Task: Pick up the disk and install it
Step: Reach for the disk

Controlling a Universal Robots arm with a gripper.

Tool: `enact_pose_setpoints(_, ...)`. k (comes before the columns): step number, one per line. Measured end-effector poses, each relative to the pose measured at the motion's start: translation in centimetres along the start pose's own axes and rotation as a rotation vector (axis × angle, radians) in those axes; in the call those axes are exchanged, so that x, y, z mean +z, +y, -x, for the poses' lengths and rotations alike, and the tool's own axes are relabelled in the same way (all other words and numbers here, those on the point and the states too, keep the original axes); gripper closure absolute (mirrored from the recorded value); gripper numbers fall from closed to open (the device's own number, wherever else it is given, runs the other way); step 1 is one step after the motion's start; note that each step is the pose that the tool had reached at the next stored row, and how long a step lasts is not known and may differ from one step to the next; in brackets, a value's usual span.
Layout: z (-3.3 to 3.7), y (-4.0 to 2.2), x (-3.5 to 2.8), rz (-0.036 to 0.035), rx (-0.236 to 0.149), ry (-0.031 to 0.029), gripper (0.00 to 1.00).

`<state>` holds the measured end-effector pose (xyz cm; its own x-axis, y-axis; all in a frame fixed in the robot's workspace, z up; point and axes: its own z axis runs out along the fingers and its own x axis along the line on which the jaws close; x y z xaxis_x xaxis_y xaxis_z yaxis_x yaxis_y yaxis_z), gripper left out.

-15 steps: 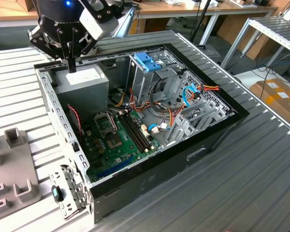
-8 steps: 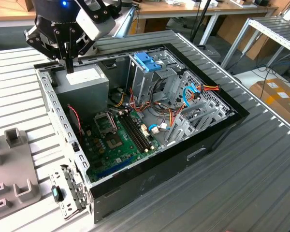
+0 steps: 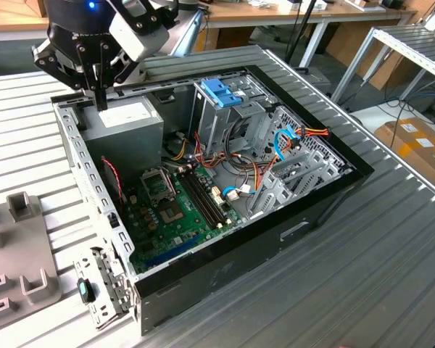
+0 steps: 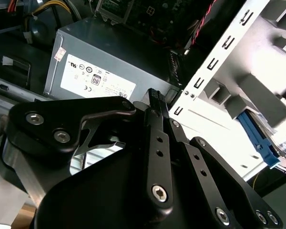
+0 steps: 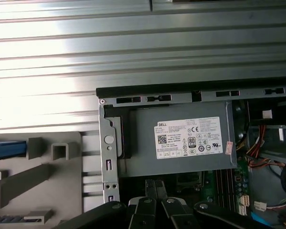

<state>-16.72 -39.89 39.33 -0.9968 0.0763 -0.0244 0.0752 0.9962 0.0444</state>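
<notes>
The arm reaches down from above, wrist vertical, over the back corner of the open computer case (image 3: 71, 145). The gripper (image 3: 100, 96) hangs just above the edge of the grey power supply (image 3: 127, 123), its claw pressed together and holding nothing. The disk (image 5: 7, 149), seen as a blue-railed edge in the first wrist view, sits in the grey holder (image 5: 43, 176) outside the case, well apart from the claw.
</notes>
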Motion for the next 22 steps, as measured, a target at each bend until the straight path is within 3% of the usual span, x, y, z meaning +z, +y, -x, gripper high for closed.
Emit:
enact_pose_setpoints(12,-0.91,-0.07,-0.03,0.0000,0.000,0.0000,0.89)
enact_pose_setpoints(22,-1.06,-0.08,-0.03,0.0000,0.000,0.0000,0.89)
